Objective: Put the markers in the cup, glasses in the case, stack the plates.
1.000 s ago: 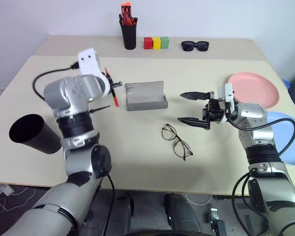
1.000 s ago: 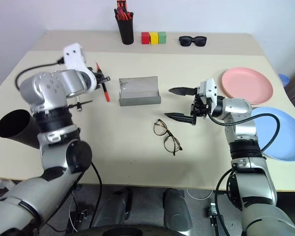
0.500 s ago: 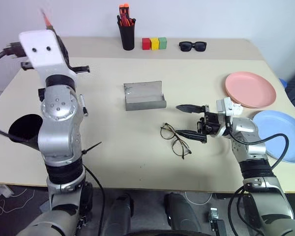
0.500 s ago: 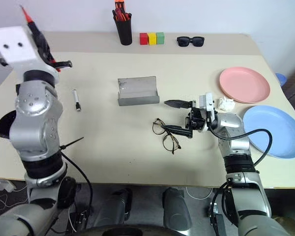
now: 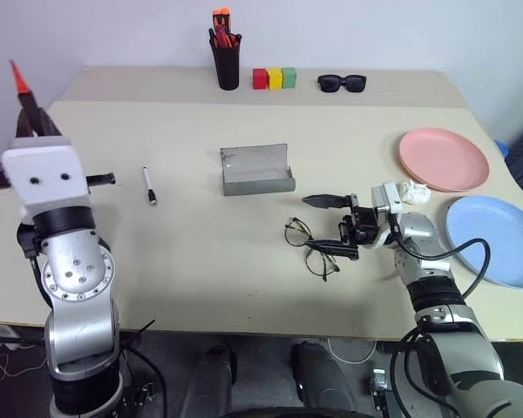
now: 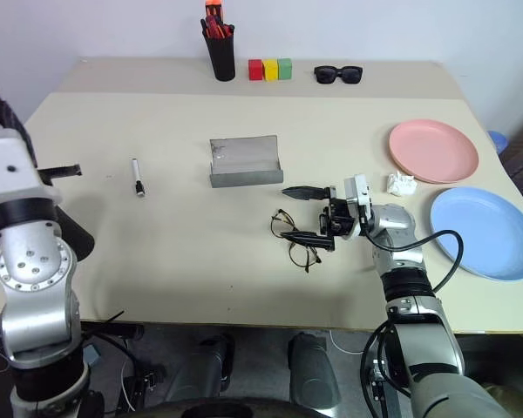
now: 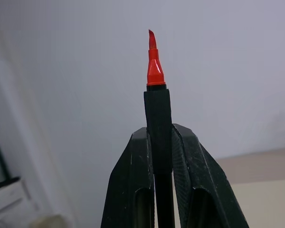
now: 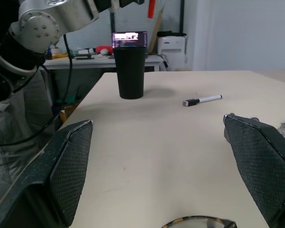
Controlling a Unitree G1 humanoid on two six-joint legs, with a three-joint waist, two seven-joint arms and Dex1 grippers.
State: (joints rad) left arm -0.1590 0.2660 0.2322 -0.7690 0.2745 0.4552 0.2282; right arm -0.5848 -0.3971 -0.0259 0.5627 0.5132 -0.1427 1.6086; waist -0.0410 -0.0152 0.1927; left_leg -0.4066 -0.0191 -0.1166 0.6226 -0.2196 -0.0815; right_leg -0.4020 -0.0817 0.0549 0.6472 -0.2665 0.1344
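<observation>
Left gripper (image 7: 160,142), clamping the red marker (image 7: 154,71), is swinging back toward the cup (image 8: 129,71); open right gripper (image 5: 329,226) is lowering over the glasses (image 5: 312,247).

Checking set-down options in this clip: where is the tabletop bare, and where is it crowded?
Bare: the near-left stretch between the white marker and wire-rimmed glasses, and the band behind the grey open case. Crowded: around the open right gripper, and the pink plate and blue plate.

Case (image 5: 257,171): mid-table, lid up.
Glasses (image 5: 312,248): just in front and to the right of the case.
Marker (image 5: 148,185): flat, left of the case.
Plates (image 5: 443,158): right side, one nearer than the other.
Cup (image 8: 129,72): left edge.
</observation>
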